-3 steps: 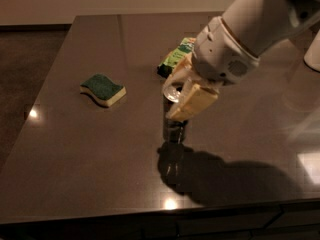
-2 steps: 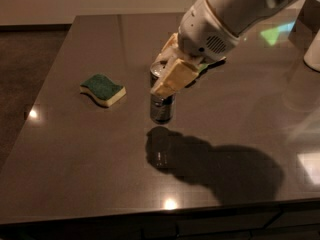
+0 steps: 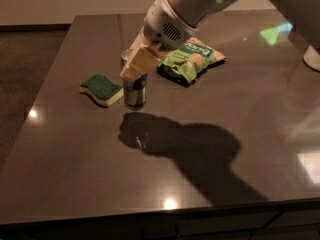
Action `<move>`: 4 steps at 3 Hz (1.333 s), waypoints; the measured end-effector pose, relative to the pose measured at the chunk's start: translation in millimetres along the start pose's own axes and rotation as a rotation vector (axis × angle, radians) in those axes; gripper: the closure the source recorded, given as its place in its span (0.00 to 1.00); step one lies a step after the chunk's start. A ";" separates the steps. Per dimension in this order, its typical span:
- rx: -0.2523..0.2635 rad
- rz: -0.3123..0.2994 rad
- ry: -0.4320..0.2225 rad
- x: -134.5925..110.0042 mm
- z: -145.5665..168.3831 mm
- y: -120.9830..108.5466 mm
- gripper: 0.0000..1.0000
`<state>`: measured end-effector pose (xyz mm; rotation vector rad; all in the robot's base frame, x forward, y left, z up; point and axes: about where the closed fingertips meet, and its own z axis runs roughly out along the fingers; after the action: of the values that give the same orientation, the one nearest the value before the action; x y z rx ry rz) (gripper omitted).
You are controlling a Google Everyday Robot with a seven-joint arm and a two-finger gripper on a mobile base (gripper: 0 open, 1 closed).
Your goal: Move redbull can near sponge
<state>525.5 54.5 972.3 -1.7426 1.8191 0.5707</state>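
The redbull can [image 3: 135, 91] is held upright just right of the sponge [image 3: 101, 89], which has a dark green top over a pale yellow base and lies on the dark table [image 3: 75, 159]. My gripper [image 3: 135, 64] is shut on the top of the can, its pale yellow fingers [image 3: 140, 62] clamped around the rim. The can's base is clear of the table surface. The can and sponge are only a small gap apart.
A green crinkled snack bag [image 3: 192, 59] lies behind and to the right of the can. My arm [image 3: 200, 4] reaches in from the upper right and casts a broad shadow [image 3: 185, 149] on the table. A white object [image 3: 314, 59] sits at the right edge.
The gripper has carried the can leftward and farther back across the table, from the middle toward the sponge. The snack bag, earlier hidden behind the arm, now shows.
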 end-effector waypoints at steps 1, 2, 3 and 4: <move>0.008 0.005 0.023 -0.9 22.8 -7.3 1.00; 0.016 -0.023 0.031 -3.4 45.9 -14.1 0.97; 0.021 -0.042 0.039 -4.5 56.0 -17.2 0.74; 0.027 -0.087 0.069 -7.3 62.0 -19.1 0.43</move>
<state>550.6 98.8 931.4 -1.8339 1.7788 0.4537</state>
